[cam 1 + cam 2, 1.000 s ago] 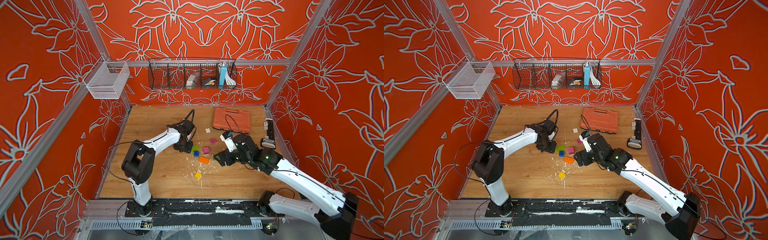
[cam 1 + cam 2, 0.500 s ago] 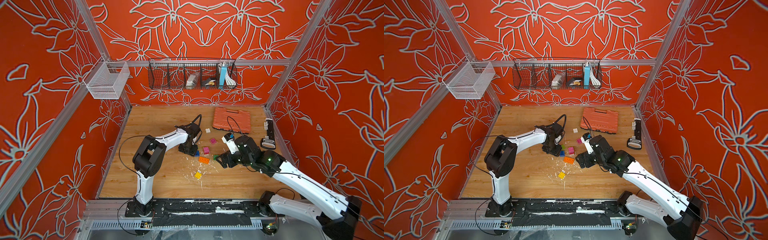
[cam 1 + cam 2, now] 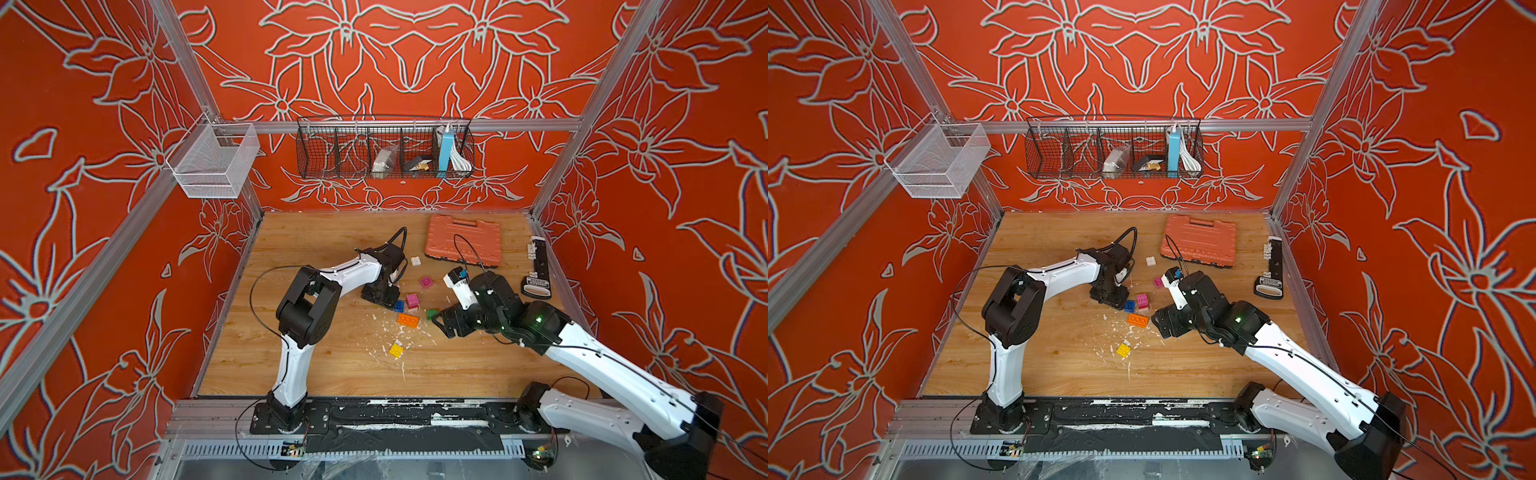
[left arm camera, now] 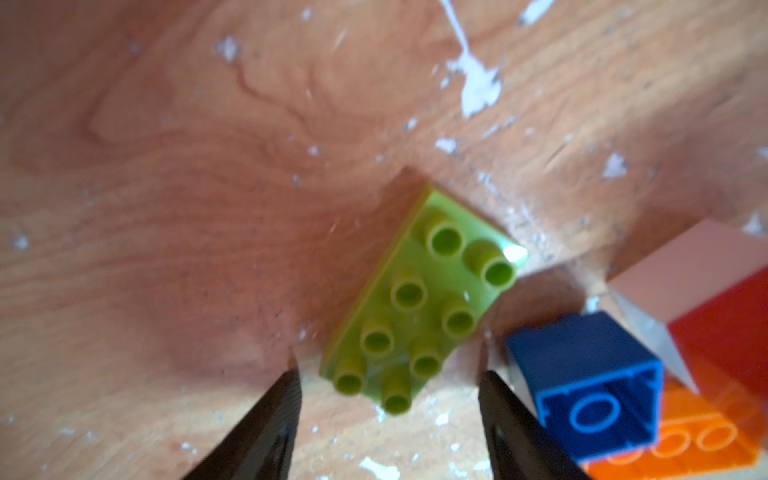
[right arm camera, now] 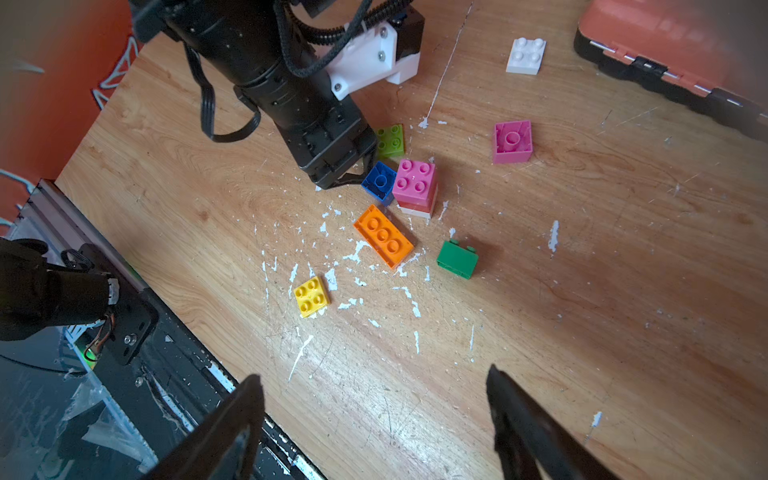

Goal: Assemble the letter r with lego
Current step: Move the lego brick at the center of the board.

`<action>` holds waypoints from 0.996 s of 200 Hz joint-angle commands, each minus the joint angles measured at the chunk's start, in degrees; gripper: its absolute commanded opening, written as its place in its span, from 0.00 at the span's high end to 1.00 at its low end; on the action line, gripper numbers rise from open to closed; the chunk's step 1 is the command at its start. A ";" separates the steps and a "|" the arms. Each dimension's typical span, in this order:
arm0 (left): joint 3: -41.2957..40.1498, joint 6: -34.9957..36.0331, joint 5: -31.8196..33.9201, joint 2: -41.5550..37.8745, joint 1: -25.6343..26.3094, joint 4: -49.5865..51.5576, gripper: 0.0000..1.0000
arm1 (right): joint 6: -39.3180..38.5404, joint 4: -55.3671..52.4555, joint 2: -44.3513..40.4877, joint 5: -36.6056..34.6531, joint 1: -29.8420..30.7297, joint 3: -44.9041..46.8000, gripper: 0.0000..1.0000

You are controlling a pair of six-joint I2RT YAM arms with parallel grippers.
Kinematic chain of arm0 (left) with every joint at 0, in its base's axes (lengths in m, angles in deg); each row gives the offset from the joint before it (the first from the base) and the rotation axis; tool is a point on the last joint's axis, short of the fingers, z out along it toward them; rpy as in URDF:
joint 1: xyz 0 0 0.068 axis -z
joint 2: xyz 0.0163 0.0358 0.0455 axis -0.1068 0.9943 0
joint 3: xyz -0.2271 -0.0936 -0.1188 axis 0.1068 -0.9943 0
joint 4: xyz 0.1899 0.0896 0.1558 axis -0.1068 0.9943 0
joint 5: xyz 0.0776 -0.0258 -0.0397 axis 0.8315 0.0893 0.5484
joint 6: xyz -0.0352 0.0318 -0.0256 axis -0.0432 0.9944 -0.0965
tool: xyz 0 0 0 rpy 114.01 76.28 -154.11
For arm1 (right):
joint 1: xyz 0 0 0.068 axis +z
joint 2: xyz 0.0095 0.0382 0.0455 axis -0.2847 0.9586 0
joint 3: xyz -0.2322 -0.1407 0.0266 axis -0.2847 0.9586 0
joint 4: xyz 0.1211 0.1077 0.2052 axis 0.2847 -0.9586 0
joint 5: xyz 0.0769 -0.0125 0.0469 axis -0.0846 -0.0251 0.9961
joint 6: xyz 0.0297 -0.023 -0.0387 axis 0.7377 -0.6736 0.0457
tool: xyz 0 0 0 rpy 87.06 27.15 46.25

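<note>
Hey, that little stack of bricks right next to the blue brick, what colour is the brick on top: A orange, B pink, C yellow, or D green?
B: in the right wrist view the stack beside the blue brick has a pink brick uppermost, studs up.

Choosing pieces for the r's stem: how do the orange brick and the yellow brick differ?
The orange brick is a long rectangle; the yellow brick is a small four-stud square. Orange lies near the blue brick; yellow lies alone. Both lie flat, yellow studs up, orange upside down.
</note>
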 commanded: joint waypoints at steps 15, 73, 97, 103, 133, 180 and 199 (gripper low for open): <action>1.30 1.30 -1.82 2.82 0.29 0.08 0.36 | 0.55 -1.28 -1.36 0.89 -0.47 0.76 0.15; 1.19 0.95 -2.61 4.03 0.59 -0.01 0.42 | 0.31 -1.57 -2.00 0.40 -0.39 0.90 0.15; 0.74 0.44 -2.07 4.03 0.97 -0.40 0.49 | 0.44 -1.69 -2.06 0.03 -0.40 0.99 0.15; 0.79 0.29 -2.14 4.07 0.95 -0.40 0.49 | 0.45 -1.66 -2.11 0.11 -0.43 0.98 0.15; 0.50 -0.75 -1.65 3.83 1.30 -0.45 0.54 | 1.03 -1.72 -3.22 -0.39 -0.45 2.06 0.16; -4.81 -7.70 1.08 -0.38 1.53 -2.93 0.66 | 2.32 -1.96 -4.61 -0.47 -0.42 2.83 0.15; -8.66 -14.69 4.66 -3.73 1.95 -4.11 0.68 | 3.91 -2.64 -4.57 -2.44 -0.47 2.61 0.16</action>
